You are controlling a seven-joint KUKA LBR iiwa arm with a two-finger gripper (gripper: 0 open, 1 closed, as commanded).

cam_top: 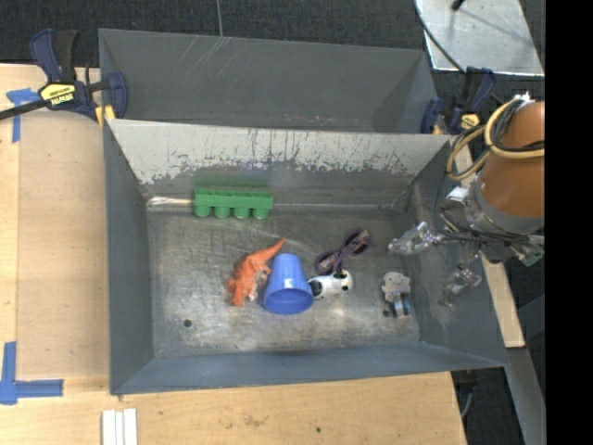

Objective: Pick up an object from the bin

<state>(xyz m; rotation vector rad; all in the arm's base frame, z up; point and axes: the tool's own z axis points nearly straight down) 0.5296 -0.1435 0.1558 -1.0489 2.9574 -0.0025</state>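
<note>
Obs., standing at the bin:

- Bin [130, 248]: grey metal, sloped walls, so loose things slide down onto the flat floor. All items lie there and none rests on a wall.
- Arm [514, 170]: comes in over the right wall. The gripper [434, 263] hangs low at the right end of the floor, with the jaws spread apart and nothing between them.
- Green block [233, 202]: well away from the jaws, by the far wall, lying flat with its row of bumps toward me.
- Blue cup [287, 286]: well apart from the jaws, tipped on its side, touching the orange toy animal [248, 276] beyond it.
- Purple strap-like thing [345, 247]: between the cup and the jaws. I can't tell what it is.
- Black-and-white toy [331, 286]: touching the cup's rim on the side facing the jaws.
- Grey figure [397, 295]: nearest item, just beside the jaws on the near side, not touched. Judged the likeliest pick, since it stands clear of the other things.
- Writing: none readable on any item.
</note>
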